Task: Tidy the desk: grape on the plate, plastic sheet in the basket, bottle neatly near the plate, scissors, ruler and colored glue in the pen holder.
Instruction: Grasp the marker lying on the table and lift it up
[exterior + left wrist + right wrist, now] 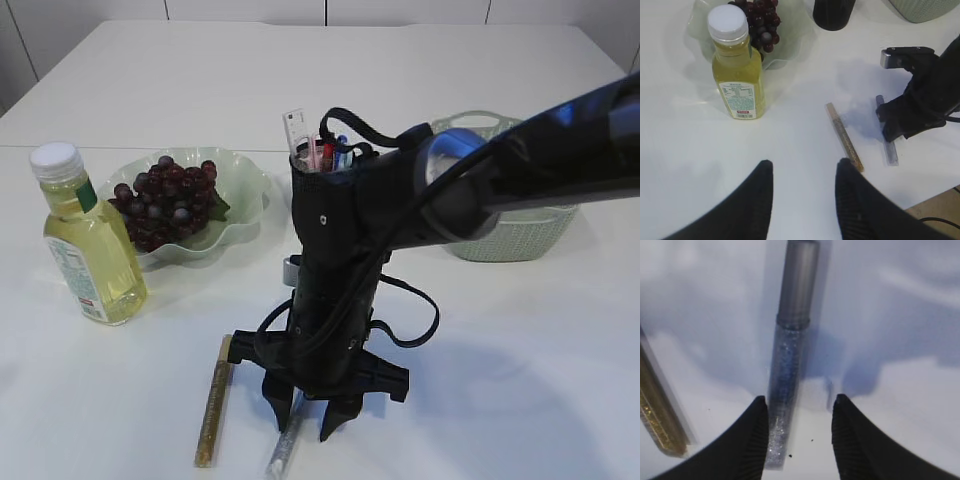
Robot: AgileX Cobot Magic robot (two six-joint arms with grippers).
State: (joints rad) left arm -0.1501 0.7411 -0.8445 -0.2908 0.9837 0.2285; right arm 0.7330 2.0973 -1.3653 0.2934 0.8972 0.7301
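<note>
Right gripper (310,420): I see it pointing down at the table, jaws part open around the silver glue (787,365), not closed on it; the tube lies just inside the left finger.
Left gripper (802,187): I have it hovering over bare table, jaws part open, nothing between them.
Gold glue (213,400): flat on the table, just left of the silver one, roughly parallel.
Bottle (88,235): upright beside the plate (250,180), left of it.
Grapes (165,200): on the plate.
Holder (315,165): behind the right arm, ruler (295,130) in it.
Basket (520,235): far right, behind the arm.
Table (520,380): open room right of my gripper; its front edge shows near it in the left wrist view.
</note>
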